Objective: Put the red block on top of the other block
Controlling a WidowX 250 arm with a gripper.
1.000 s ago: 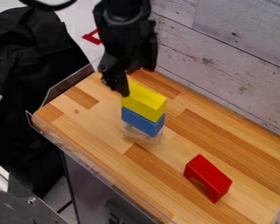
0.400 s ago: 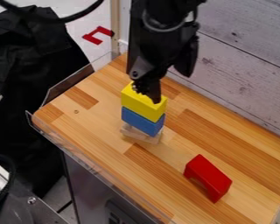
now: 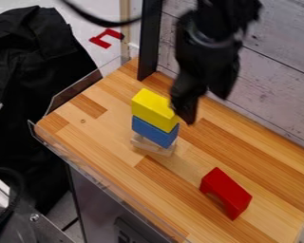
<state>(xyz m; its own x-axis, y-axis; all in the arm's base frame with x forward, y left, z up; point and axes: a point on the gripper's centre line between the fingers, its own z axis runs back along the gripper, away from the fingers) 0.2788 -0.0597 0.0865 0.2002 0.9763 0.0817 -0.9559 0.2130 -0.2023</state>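
Note:
My black gripper (image 3: pixel 207 107) hangs at the upper middle right, just right of the stack and above the table, its fingers apart with nothing between them. The red block (image 3: pixel 227 192), with an arch cut in its lower side, lies alone at the lower right of the wooden table. The stack stands near the table's middle: a yellow block (image 3: pixel 153 109) on top, a blue block (image 3: pixel 155 131) under it, and a pale wooden block (image 3: pixel 153 146) at the bottom. One finger slightly overlaps the yellow block's right edge in this view.
A whitewashed plank wall (image 3: pixel 275 80) runs along the table's back right side. A clear rim (image 3: pixel 107 178) edges the front left. A black upright post (image 3: pixel 149 45) stands at the back corner, and black cloth (image 3: pixel 34 90) lies beyond on the left.
The gripper has moved right across the view, from above the stack's left side, past the yellow block, to its right. The blocks have stayed where they were.

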